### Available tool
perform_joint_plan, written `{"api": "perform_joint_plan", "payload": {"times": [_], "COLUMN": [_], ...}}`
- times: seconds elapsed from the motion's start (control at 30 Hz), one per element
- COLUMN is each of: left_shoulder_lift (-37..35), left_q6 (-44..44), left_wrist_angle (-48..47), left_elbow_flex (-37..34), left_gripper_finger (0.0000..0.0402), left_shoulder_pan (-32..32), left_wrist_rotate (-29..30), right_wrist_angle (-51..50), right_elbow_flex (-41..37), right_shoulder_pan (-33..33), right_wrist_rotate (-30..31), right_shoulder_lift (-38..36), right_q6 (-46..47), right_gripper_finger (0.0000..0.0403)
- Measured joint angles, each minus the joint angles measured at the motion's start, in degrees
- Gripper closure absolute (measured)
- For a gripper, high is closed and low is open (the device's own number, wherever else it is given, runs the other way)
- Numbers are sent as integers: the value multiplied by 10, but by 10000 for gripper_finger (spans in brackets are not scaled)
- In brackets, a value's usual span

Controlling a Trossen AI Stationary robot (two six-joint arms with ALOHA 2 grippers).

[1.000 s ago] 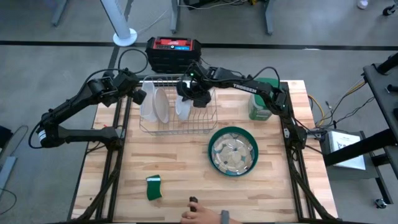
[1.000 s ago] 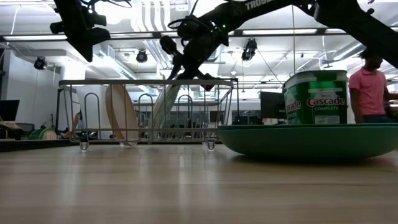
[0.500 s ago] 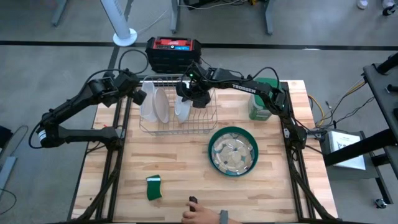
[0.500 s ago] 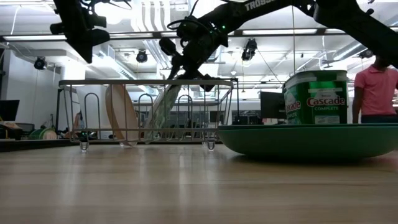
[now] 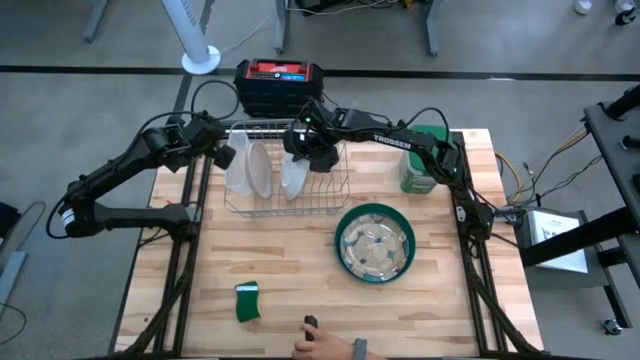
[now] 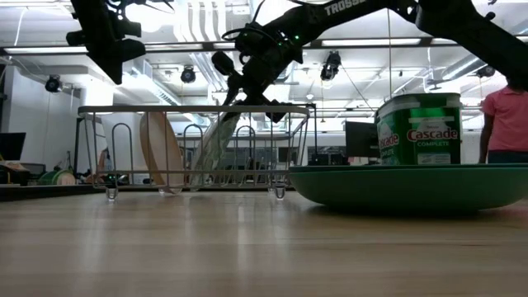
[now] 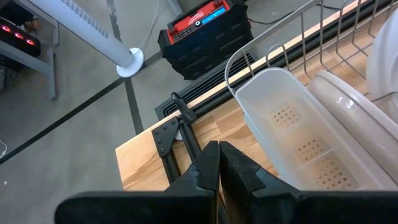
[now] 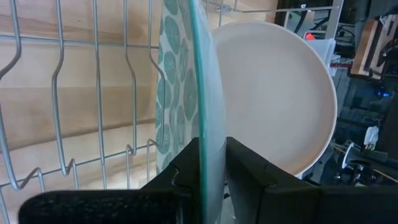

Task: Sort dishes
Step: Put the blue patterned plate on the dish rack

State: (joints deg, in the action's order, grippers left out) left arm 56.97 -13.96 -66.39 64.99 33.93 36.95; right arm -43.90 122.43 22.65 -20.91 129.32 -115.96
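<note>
Wooden tabletop [image 5: 290, 270] carries my dish rack [image 5: 285, 205]; right gripper [image 8: 211, 163] fingers straddle the patterned glassy plate [image 8: 180, 93] rim, left gripper [image 7: 219, 163] fingers pressed together.

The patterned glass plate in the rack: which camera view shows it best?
The right wrist view: the patterned glass plate stands edge-on between the right gripper's fingers, leaf pattern clear, the white plate behind. The high view shows only its pale top, the low view a slanted shape behind rack wires; the left wrist view misses it.
</note>
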Motion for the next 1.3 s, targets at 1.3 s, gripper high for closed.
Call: {"api": "perform_joint_plan", "payload": {"times": [1.3], "left_shoulder_lift": [0], "left_q6": [0], "left_wrist_angle": [0], "left_elbow_flex": [0], "left_gripper_finger": [401], "left_shoulder_pan": [0], "left_wrist_rotate": [0], "right_wrist_angle": [114], "right_elbow_flex": [0], "right_shoulder_pan": [-10], "right_wrist_rotate": [56], "right_shoulder_lift": [-21], "right_q6": [77], "right_gripper_finger": [269]}}
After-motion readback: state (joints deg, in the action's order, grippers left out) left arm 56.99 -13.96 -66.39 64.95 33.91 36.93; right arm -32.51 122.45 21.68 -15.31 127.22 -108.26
